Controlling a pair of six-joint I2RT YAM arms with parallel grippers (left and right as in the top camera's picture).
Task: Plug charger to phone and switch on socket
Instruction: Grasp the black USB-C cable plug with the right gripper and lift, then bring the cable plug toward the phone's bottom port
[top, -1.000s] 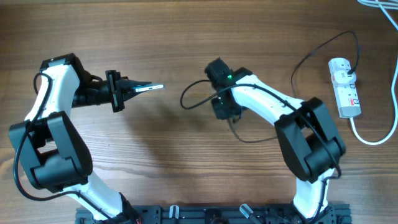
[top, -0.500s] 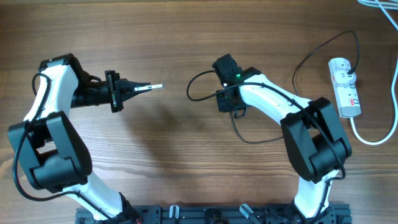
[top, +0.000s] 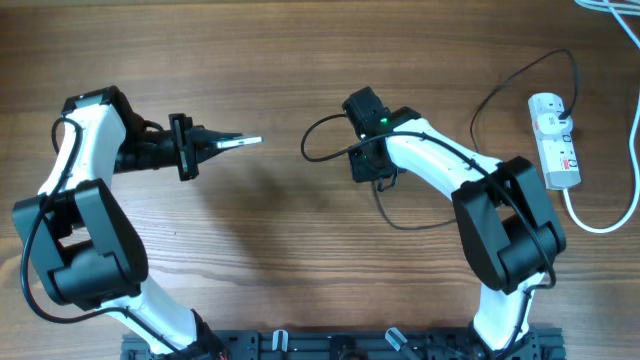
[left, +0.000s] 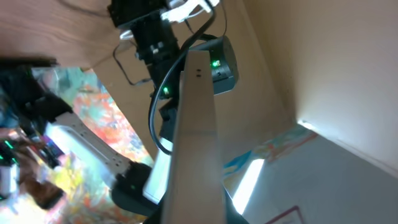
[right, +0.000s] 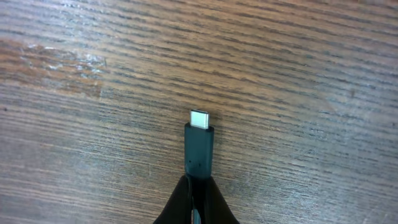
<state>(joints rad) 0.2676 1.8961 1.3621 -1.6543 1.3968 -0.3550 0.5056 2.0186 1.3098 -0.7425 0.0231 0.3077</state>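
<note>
From above, our left gripper (top: 218, 140) is pressed onto the phone (top: 243, 142) and holds it up off the table (top: 300, 280). The phone is turned on its thin side, so we see only a slim pale strip. It sticks out of the gripper toward 3 o'clock. In the left wrist view the phone (left: 196, 143) is a long grey bar going up the middle. We cannot see its screen.

Our right gripper (top: 366, 172) sits at 3 o'clock from the phone, well apart from it. It pinches the charger (top: 304, 148) near its end. A loop of the right arm's own black cable bulges out toward 9 o'clock, the phone's way, but does not touch the phone. In the right wrist view the right gripper (right: 196, 198) is closed on the black plug end of the charger (right: 199, 152). The little silver tip (right: 199, 118) pokes out toward 12 o'clock, over the wood.

The socket (top: 555, 140) lies on the table at 3 o'clock from the right gripper, far off. The charger's black cable runs to it. A thick white lead (top: 585, 222) curls away from the socket's 6 o'clock end.
</note>
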